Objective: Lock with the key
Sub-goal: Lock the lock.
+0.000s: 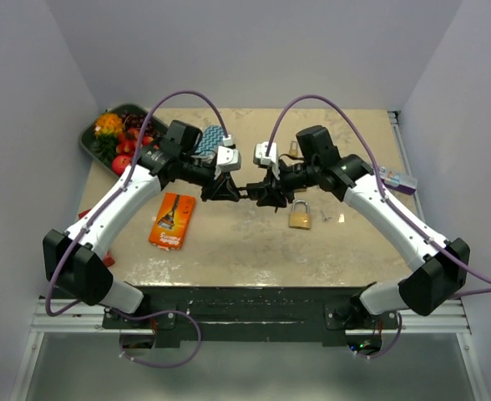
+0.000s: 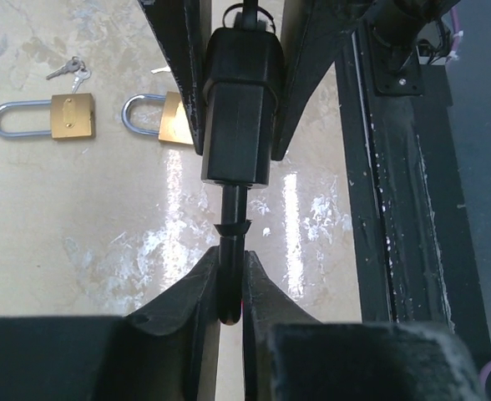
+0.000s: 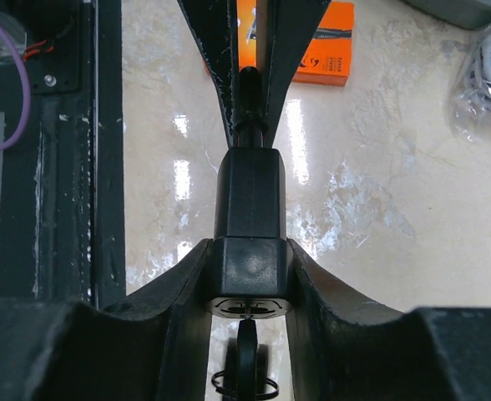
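A black padlock (image 1: 247, 191) hangs above the table between my two grippers. In the left wrist view its thin shackle (image 2: 231, 251) is pinched between the fingers of my left gripper (image 2: 231, 261), which is shut on it. The lock's body (image 2: 239, 109) extends away from that grip. My right gripper (image 3: 250, 255) is shut on the body (image 3: 250, 209), with a finger pressed on each side. The key (image 3: 245, 355) sticks out of the keyhole at the body's end, with a wire ring on it. From above, the left gripper (image 1: 229, 189) and the right gripper (image 1: 266, 194) meet tip to tip.
Three brass padlocks (image 2: 62, 117) (image 2: 166, 119) and small keys (image 2: 68, 71) lie on the table under the right arm. An orange packet (image 1: 172, 220) lies at the left. A tray of fruit (image 1: 91, 138) and a blue patterned bag (image 1: 210, 138) are at the back left.
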### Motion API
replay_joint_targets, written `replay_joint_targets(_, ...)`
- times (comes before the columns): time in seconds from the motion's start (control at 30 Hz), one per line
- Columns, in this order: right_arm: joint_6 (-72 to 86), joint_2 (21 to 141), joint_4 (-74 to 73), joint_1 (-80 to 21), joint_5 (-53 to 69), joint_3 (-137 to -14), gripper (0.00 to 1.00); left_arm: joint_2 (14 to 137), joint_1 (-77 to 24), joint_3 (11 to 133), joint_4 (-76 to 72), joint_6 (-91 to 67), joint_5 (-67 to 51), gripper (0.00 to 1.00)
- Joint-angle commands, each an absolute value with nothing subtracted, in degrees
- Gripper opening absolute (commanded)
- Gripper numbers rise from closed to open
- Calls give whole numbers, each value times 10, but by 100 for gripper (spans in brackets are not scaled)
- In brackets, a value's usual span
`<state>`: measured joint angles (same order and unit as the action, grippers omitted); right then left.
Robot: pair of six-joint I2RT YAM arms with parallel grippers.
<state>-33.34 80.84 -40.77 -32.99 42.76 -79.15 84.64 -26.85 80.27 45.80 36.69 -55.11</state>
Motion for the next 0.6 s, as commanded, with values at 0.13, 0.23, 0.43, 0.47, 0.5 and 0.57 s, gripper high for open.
replay_joint_targets(0.13, -191, 771, -284, -331, 479, -768, 0, 798, -258, 810, 387, 376, -562, 1)
replay_joint_targets(0.23, -170, 771, -269, -329, 490, -768, 0, 781, -258, 792, 360, 357, -567, 0)
replay_joint_targets(0.43, -144, 770, -253, -323, 511, -770, 20, 774, -250, 788, 370, 348, -609, 0)
replay_joint_targets(0.47, -145, 769, -252, -322, 513, -769, 35, 773, -249, 787, 370, 348, -613, 0)
replay_joint_targets(0.5, -144, 768, -248, -322, 512, -766, 42, 772, -249, 786, 371, 348, -616, 0)
replay_joint_targets(0.57, -148, 765, -246, -322, 512, -760, 43, 771, -249, 786, 370, 346, -620, 0)
